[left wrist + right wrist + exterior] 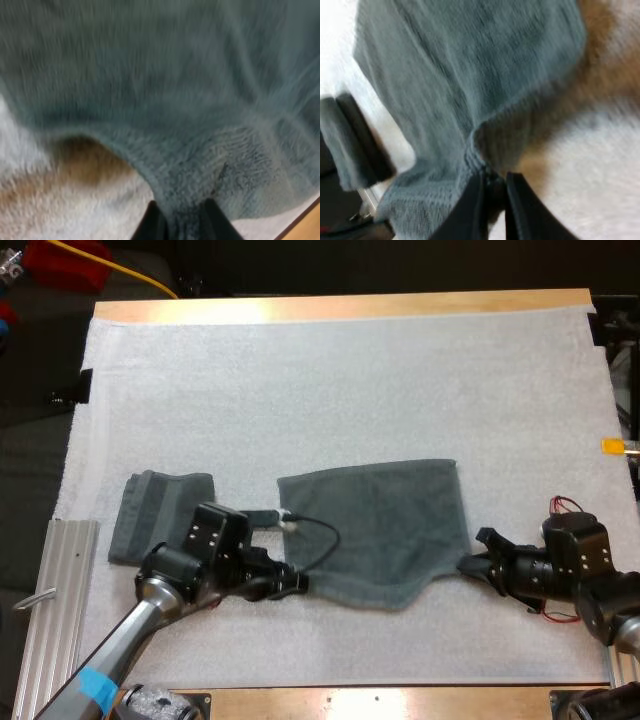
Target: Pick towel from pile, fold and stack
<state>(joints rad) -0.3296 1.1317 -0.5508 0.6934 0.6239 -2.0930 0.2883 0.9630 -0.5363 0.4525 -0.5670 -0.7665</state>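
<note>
I am pinching the spread towel (385,525) with both pincers. My left gripper (298,583) is closing its two black fingers (150,222) on the towel's near-left corner, and a wad of cloth is sitting squeezed in the narrow gap between them. From that grip the towel is fanning out ahead of the fingers, its edge arching up just beside them, with white mat (350,370) showing under the arch.

My right gripper (470,565) is pressing its fingers (517,200) on the near-right corner the same way, nearly together, with a ridge of bunched fabric rising straight off the tips. The two pincers are facing each other across the towel's near edge, which is sagging towards the table (350,308) edge between them.

Behind my left pincer, on the far side of its wrist, a smaller folded towel (160,510) is lying flat on the mat, well apart from the spread one. My left arm is covering its near-right corner, so I cannot tell how many layers it has. The pinched corners themselves are hidden inside the fingers.
</note>
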